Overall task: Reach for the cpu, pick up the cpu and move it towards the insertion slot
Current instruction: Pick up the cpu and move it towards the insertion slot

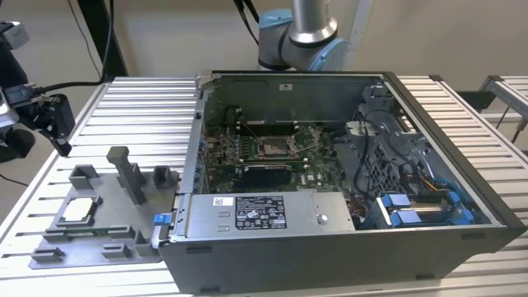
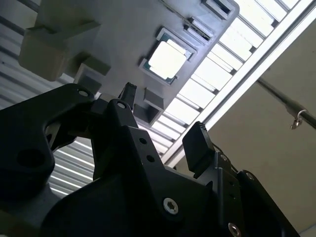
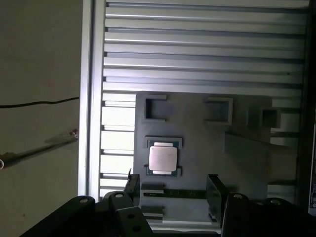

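While the cpu lies in its fixture recess, the gripper hovers spread.

This is a robotics lab or test workshop, not a home or an office. In the exterior view a worktop of ribbed aluminium profiles carries everything, and the edge of a second bench of the same kind sits at 3 o'clock. An industrial robot arm stands at 12 o'clock behind a desktop computer case. The case lies open, with its green circuit board, wiring and drive bays exposed. At 8 o'clock a grey fixture plate with raised blocks seats the cpu in a shaped nest. Black cables trail in at 10 o'clock. The walls are plain beige, and the first wrist view shows bare floor beyond the worktop's edge.
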`<state>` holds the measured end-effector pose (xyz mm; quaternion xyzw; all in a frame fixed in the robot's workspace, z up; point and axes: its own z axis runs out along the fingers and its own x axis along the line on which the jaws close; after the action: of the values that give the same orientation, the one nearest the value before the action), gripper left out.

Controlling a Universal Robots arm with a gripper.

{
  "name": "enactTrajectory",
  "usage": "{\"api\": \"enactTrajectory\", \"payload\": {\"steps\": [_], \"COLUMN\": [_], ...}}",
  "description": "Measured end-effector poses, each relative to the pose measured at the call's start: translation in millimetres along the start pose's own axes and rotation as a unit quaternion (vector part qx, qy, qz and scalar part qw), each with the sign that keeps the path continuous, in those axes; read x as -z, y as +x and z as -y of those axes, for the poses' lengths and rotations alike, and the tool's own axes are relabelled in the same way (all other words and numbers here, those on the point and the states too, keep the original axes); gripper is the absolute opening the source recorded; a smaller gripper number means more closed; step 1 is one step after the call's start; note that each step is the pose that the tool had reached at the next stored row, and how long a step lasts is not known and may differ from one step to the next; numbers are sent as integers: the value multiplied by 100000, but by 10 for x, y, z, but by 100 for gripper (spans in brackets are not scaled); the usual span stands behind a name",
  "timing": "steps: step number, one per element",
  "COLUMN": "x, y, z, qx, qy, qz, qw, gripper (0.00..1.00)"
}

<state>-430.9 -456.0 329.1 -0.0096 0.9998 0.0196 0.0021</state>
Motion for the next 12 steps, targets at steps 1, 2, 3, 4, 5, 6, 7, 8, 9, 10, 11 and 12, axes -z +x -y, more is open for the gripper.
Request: {"api": "enactTrajectory", "payload": {"steps": [1, 2, 3, 4, 5, 6, 7, 8, 9, 10, 11, 12], "x": [-1, -2, -4, -7, -11, -13, -16, -21, -28, -36, -44, -56], "y": [1, 2, 3, 4, 6, 9, 13, 19, 25, 30, 33, 34], "z": [0, 0, 0, 1, 1, 3, 5, 9, 14, 20, 27, 33], "qx": [2, 0, -2, 1, 0, -1, 2, 3, 0, -3, -1, 0], "qy": [2, 5, 5, 1, -6, -3, 3, -2, 0, -5, 1, -6], "qz": [-4, -6, -2, 0, 11, 8, -1, 5, 3, 7, 0, 11], "qw": [100000, 100000, 100000, 100000, 100000, 100000, 100000, 100000, 100000, 100000, 100000, 100000], "gripper": [100, 100, 100, 100, 100, 100, 100, 100, 100, 100, 100, 100]}}
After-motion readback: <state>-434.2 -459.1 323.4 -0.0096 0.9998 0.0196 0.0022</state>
